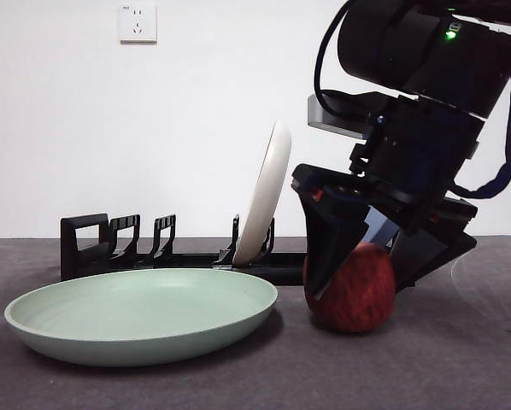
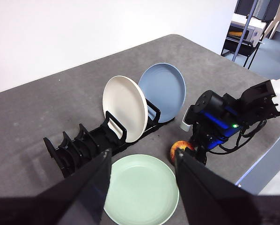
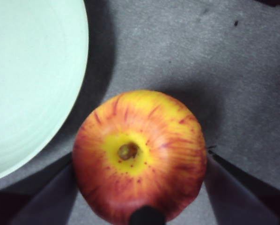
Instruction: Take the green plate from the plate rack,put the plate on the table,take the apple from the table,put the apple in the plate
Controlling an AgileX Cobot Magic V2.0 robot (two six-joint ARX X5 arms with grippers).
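While R hand straddles round streaked apple, matte green plate beside

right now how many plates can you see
3. The green plate lies flat on the table in front of the rack. The white plate and the blue plate stand in the rack.

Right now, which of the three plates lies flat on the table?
The pale green round plate; the cream-white plate and blue plate stand upright in the black rack.
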